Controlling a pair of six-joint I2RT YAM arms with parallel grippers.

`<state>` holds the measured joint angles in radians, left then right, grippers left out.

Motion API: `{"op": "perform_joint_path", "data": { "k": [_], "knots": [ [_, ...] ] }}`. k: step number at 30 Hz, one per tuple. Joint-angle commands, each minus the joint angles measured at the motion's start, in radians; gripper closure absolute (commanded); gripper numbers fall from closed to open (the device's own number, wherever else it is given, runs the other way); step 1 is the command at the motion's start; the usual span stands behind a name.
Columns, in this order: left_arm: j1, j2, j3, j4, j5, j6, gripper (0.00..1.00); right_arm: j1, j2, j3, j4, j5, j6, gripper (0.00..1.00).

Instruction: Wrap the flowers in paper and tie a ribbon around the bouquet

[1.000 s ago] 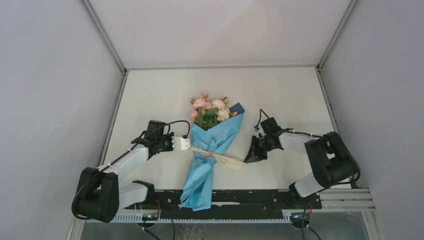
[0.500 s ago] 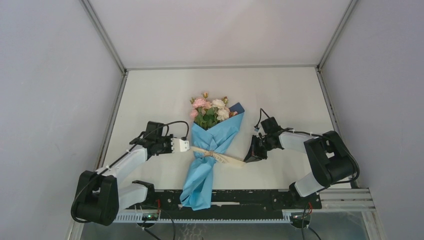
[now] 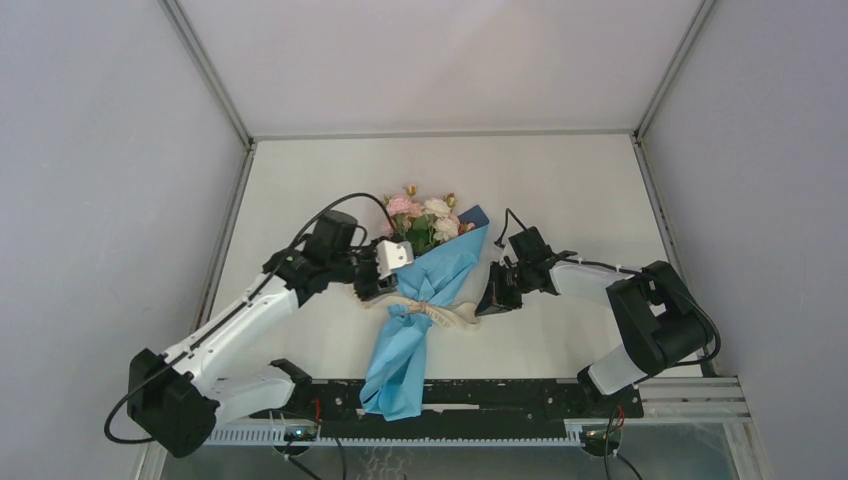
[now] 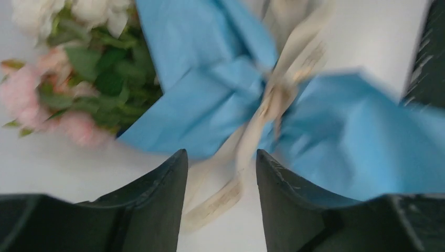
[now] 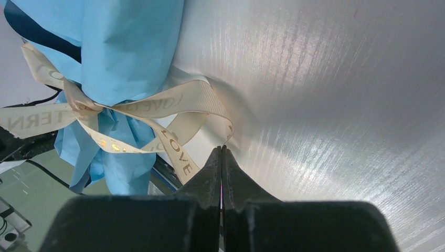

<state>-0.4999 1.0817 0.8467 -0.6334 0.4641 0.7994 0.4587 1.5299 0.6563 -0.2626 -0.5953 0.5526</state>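
Nearest the arm bases, the narrow folded tail of the bouquet (image 3: pixel 398 360), a long cone of light blue paper (image 3: pixel 442 268) holding small roses, is seen lying over the black mounting rail (image 3: pixel 520 395) at the table's near edge. Farther in, at the cone's pinched waist, a narrow cream-beige printed ribbon (image 5: pixel 176 100) is knotted around it, with one tail trailing to each side. The right gripper (image 5: pixel 221 150) is set with its jaws pressed together, and the right tail appears to be nipped at their very tips (the wrist view shows the ribbon running right up to them). The left gripper (image 4: pixel 221 157) is poised just beside the waist with its jaws apart and nothing clamped, and the left tail is seen lying between them.

The step in hand is judged to be the snugging of the knot. It would be done well if the left tail were taken close to the knot and both tails were then drawn outward evenly and low across the white table (image 3: pixel 560 190), so that the bouquet is not dragged sideways and the thin paper is not torn.

The bouquet's long axis is laid from near to far, leaning slightly right. Its pink, peach and cream roses (image 3: pixel 420 215) are pointed at the far wall.
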Motion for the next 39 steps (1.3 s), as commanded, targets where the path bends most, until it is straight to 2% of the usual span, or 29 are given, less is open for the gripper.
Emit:
{"op": "perform_joint_path", "data": {
  "k": [1,3,6,10,14,18,19,22,24,26,28,33,37,38,39],
  "knots": [
    [-0.130,0.049,0.022,0.231,0.062,-0.533,0.39,0.007,-0.010,0.026,0.034,0.018,0.005,1.00],
    [-0.161,0.074,-0.010,0.296,0.048,-0.582,0.31,0.010,-0.017,0.026,0.027,0.033,-0.004,1.00],
    [-0.185,0.121,-0.037,0.390,0.017,-0.660,0.30,0.011,-0.019,0.026,0.039,0.029,-0.008,1.00],
    [-0.203,0.165,-0.057,0.499,-0.050,-0.739,0.38,0.011,-0.004,0.026,0.061,0.018,-0.006,1.00],
    [-0.221,0.195,-0.076,0.512,-0.061,-0.755,0.39,0.012,0.006,0.026,0.066,0.011,-0.010,1.00],
    [-0.226,0.210,-0.091,0.506,-0.073,-0.753,0.49,0.010,0.010,0.026,0.069,0.012,-0.016,1.00],
    [-0.228,0.211,-0.092,0.498,-0.062,-0.752,0.53,0.009,0.014,0.026,0.071,0.009,-0.017,1.00],
    [-0.234,0.209,-0.091,0.439,-0.043,-0.736,0.55,0.005,0.016,0.026,0.073,0.006,-0.019,1.00],
    [-0.236,0.203,-0.101,0.414,-0.043,-0.733,0.59,0.004,0.017,0.025,0.072,0.009,-0.020,1.00],
    [-0.235,0.198,-0.110,0.432,-0.039,-0.737,0.74,0.002,0.022,0.026,0.080,0.003,-0.018,1.00],
    [-0.235,0.187,-0.113,0.445,-0.035,-0.742,0.98,0.001,0.028,0.026,0.083,-0.001,-0.016,1.00],
    [-0.212,0.081,-0.092,0.323,-0.032,-0.667,1.00,-0.001,0.028,0.026,0.079,-0.004,-0.022,1.00],
    [-0.149,0.008,-0.067,0.155,-0.011,-0.546,1.00,0.007,0.057,0.035,0.137,-0.105,-0.023,1.00],
    [-0.133,-0.008,-0.068,0.100,-0.004,-0.500,1.00,0.013,0.065,0.039,0.145,-0.134,-0.030,0.95],
    [-0.122,-0.025,-0.076,0.069,-0.003,-0.465,1.00,0.018,0.067,0.040,0.149,-0.150,-0.038,0.82]
  ]
}}
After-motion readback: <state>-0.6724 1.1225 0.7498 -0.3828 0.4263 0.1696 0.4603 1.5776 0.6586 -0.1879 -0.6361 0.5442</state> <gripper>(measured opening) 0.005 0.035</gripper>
